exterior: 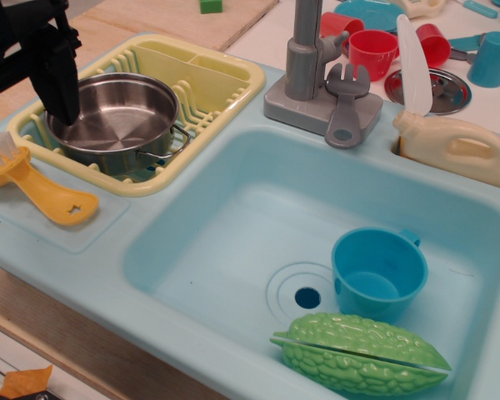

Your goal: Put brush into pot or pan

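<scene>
A toy kitchen: plastic sink [233, 158], faucet [304, 50], yellow dish rack [225, 83].

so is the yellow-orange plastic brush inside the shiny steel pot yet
No, the yellow-orange plastic brush lies on the light blue counter beside the yellow dish rack, outside the shiny steel pot.

No readable text, labels, brands, numbers or signs on anything in view.

The black robot arm is seen at the upper left corner, coming in from the left edge. Its black metal gripper [60, 100] is pointed downward, and one dark finger [64, 87] is seen as a long narrow block. The second finger cannot be separated clearly, so the state of the jaws cannot be told.
</scene>
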Motion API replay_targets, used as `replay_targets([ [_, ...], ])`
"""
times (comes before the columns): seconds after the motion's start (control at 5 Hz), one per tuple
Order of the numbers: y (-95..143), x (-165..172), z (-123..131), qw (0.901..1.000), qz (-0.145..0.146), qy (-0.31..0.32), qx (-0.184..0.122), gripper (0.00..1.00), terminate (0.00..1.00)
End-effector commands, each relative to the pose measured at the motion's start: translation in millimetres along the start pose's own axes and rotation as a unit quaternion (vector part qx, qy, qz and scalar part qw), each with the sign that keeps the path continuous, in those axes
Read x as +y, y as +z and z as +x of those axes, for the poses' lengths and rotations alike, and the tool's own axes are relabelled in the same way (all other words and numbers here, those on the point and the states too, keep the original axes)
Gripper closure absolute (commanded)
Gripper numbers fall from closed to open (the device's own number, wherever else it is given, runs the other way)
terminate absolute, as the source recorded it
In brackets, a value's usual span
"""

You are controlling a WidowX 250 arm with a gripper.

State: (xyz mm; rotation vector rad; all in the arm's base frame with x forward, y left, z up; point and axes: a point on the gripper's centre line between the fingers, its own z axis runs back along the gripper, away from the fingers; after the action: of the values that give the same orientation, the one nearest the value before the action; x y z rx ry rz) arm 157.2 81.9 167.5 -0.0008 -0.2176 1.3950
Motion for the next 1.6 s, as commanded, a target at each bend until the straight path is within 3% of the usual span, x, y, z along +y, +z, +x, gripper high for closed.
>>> replay_targets([
  [0.0,0.0,0.0,0.0,1.0000,0.000,0.000,0.000,0.00,0.00],
  [1.0,-43.0,11.0,10.7,0.9983,-0.023,0.051,0.018,0.00,0.00],
  [1.2,-51.9,10.3,13.5,0.9977,-0.017,0.056,0.033,1.00,0.00],
  [1.4,-55.4,10.2,12.9,0.9972,-0.014,0.063,0.037,1.00,0.00],
])
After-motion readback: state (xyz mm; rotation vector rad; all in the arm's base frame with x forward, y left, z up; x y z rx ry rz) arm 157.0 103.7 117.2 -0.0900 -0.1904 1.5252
